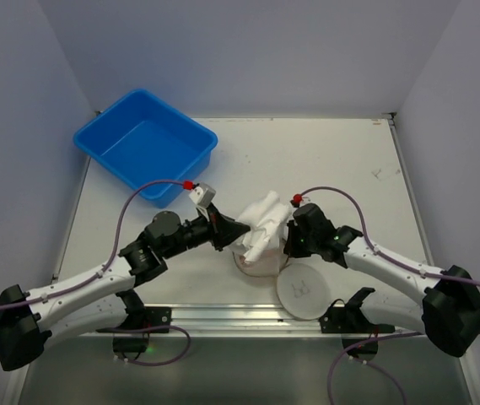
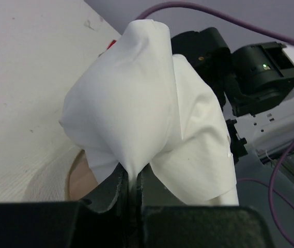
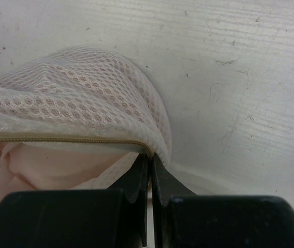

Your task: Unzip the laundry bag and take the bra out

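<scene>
The white bra [image 1: 265, 221] is bunched up and held clear above the open cream mesh laundry bag [image 1: 258, 261] at the table's front middle. My left gripper [image 1: 233, 233] is shut on a fold of the bra [image 2: 136, 103], with the fabric pinched between its fingers [image 2: 117, 188]. The bag's rim [image 2: 43, 178] shows below it. My right gripper [image 1: 288, 246] is shut on the bag's mesh edge [image 3: 84, 93] at the end of the tan zipper [image 3: 59, 138]. The bag's round flap with the black bra mark [image 1: 304, 291] lies flat in front.
A blue tub [image 1: 142, 143] stands at the back left of the white table [image 1: 332, 160]. A metal rail [image 1: 223, 316] runs along the table's near edge. The right arm's body [image 2: 250, 72] is close beside the bra.
</scene>
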{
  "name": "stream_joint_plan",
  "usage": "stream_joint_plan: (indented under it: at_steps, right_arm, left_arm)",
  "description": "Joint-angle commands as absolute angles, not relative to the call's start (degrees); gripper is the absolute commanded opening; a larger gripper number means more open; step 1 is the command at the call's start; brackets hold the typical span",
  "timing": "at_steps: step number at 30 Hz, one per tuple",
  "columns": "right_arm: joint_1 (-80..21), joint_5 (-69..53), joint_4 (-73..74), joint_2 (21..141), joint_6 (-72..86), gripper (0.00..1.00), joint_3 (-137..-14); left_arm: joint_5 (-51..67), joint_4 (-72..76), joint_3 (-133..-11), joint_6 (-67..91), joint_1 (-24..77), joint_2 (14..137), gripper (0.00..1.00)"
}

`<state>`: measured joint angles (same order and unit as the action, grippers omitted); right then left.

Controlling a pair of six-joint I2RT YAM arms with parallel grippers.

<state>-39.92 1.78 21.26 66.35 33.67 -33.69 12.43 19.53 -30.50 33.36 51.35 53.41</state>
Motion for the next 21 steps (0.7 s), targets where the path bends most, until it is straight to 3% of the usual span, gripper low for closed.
stream_joint_plan:
  at_steps: [1, 6, 13, 21]
  right_arm:
    - [-39.6, 1.4, 21.4, 63.5, 34.8, 0.00, -33.0]
    - [-39.6, 0.4, 21.4, 61.9, 35.5, 0.00, -32.1]
    - [-39.6, -1.1, 22.3, 57.9, 35.8, 0.00, -33.0]
    - [-39.6, -1.8, 23.3, 52.0, 34.8, 0.00, -34.4]
  left_arm:
    - [5.5, 24.4, -29.2, 36.4, 49.7, 49.9, 0.00]
    - [-5.6, 17.4, -36.4, 36.0, 49.5, 48.3, 0.00]
    - [-31.9, -15.3, -59.2, 35.0, 45.5, 57.7, 0.01]
    - [-31.4, -18.6, -72.9, 27.8, 26.7, 69.3, 0.03]
